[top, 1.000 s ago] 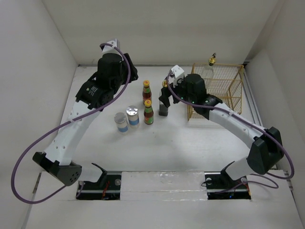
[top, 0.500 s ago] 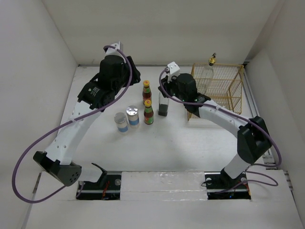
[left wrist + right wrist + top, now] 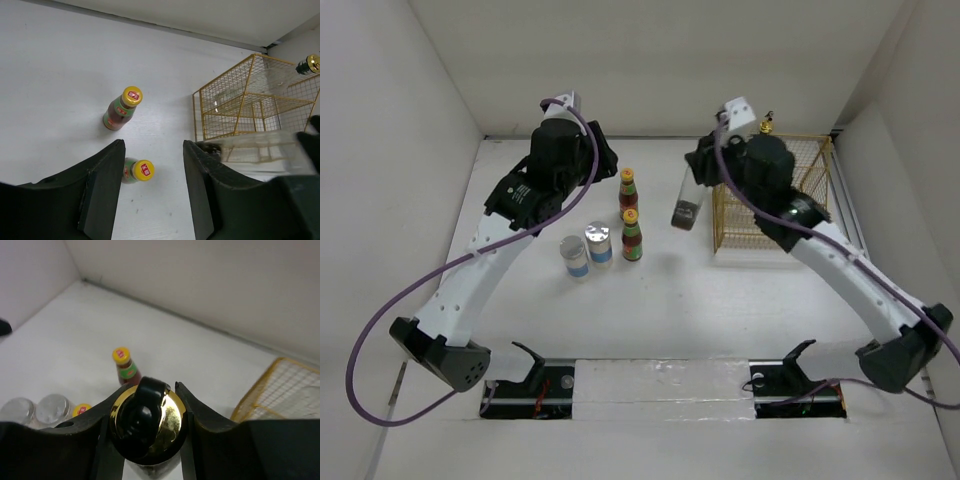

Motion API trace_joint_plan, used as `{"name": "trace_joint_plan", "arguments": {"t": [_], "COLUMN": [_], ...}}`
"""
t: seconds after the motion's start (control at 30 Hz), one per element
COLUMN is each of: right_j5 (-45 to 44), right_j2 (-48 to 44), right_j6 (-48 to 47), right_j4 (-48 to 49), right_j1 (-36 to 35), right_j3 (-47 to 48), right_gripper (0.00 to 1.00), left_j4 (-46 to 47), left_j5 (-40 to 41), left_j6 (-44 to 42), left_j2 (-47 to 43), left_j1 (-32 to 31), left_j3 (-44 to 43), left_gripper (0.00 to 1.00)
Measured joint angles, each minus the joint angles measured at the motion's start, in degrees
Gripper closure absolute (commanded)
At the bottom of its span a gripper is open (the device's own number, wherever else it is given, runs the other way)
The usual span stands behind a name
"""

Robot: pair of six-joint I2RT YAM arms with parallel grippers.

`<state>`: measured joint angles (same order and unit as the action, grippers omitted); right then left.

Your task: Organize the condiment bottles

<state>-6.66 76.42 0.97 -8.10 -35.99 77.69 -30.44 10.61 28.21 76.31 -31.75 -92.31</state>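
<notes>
On the near table (image 3: 670, 290) stand two short silver-lidded blue-and-white jars (image 3: 599, 243) and two small dark sauce bottles with green-and-red labels (image 3: 631, 236), my left claw (image 3: 152, 147) spread open above these. Beyond, my right claw (image 3: 149, 395) is clamped on the gold stopper (image 3: 167, 420) of a tall clear glass bottle (image 3: 686, 203), hanging tilted just beside the gold wire basket (image 3: 810, 138). My reckoning: clear the rim, right it, lower beside its twin (image 3: 767, 125) at the far side.

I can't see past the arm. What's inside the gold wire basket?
One tall clear glass bottle with a gold stopper stands at the far side of the gold wire basket. The right arm hides much of its floor.
</notes>
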Motion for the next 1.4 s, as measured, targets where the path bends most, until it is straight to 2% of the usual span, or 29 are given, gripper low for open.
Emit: {"name": "trace_joint_plan", "arguments": {"t": [0.13,0.27,0.6,1.03,1.4], "right_j5": [-1.42,-3.52,-7.04,-16.02,-22.18], "right_j2": [-5.4,-6.21,2.62,15.17,20.9], "right_j6": [1.03,1.29,1.84,4.52,11.69], "right_j4": [-5.31,-9.66,-19.76,-19.74,-15.87], "right_j1": [6.97,14.69,29.59,36.37,38.23], "right_j3": [6.29,11.69,23.37,37.09,38.25], "right_gripper": [1.0,1.0,1.0,1.0,1.0], "left_j4": [0.24,0.59,1.53,2.43,2.64], "left_j5": [-0.15,-0.7,-2.8,-4.59,-5.05], "left_j6": [0.0,0.0,0.02,0.44,0.5], "left_j2": [-0.02,-0.02,-0.04,-0.33,-0.31], "left_j1": [0.0,0.0,0.0,0.0,0.0], "left_j3": [0.09,0.2,2.25,3.82,3.82], "left_gripper": [0.53,0.53,0.53,0.53,0.52]}}
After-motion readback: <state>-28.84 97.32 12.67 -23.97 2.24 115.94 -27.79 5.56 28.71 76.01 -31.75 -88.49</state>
